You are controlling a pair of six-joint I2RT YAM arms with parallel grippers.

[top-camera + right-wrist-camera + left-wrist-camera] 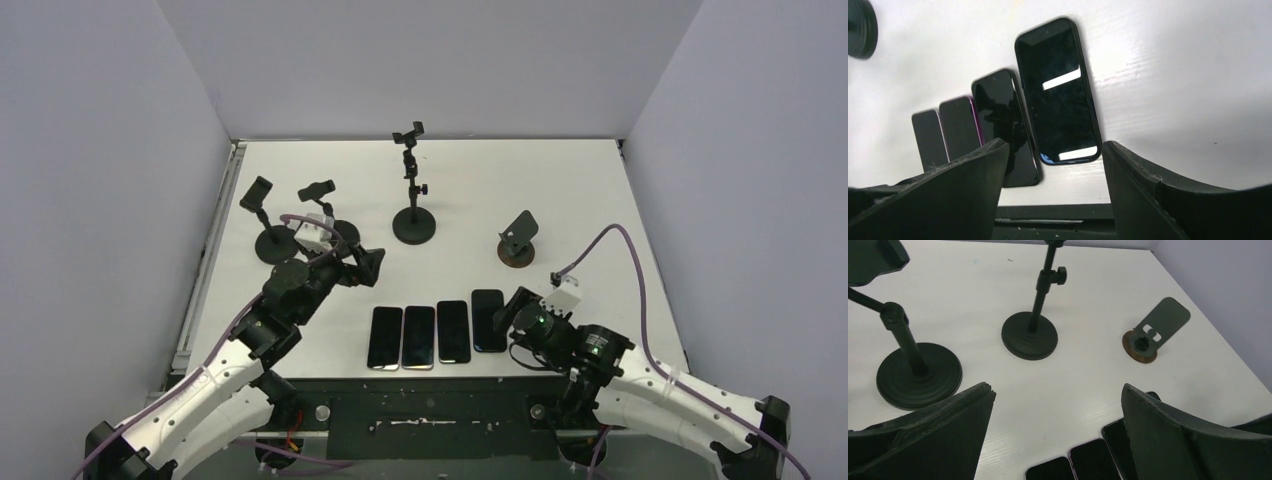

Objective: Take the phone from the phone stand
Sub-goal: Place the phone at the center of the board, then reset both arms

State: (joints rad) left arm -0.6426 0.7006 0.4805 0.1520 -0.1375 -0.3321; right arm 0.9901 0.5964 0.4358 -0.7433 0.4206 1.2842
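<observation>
A black phone (488,320) (1058,92) lies flat on the white table, rightmost in a row of several phones. My right gripper (512,318) (1055,145) stands open at its near end, with a gap between the phone and each finger. A small angled phone stand (518,240) (1153,330) on a round brown base stands empty behind the row. My left gripper (370,265) (1057,390) hangs open and empty above bare table, left of the row.
A tall clamp stand (413,190) (1030,332) stands mid-table. Two shorter clamp stands (270,225) (915,372) stand at the back left, close to my left arm. The other phones (418,337) lie by the table's front edge (1048,207).
</observation>
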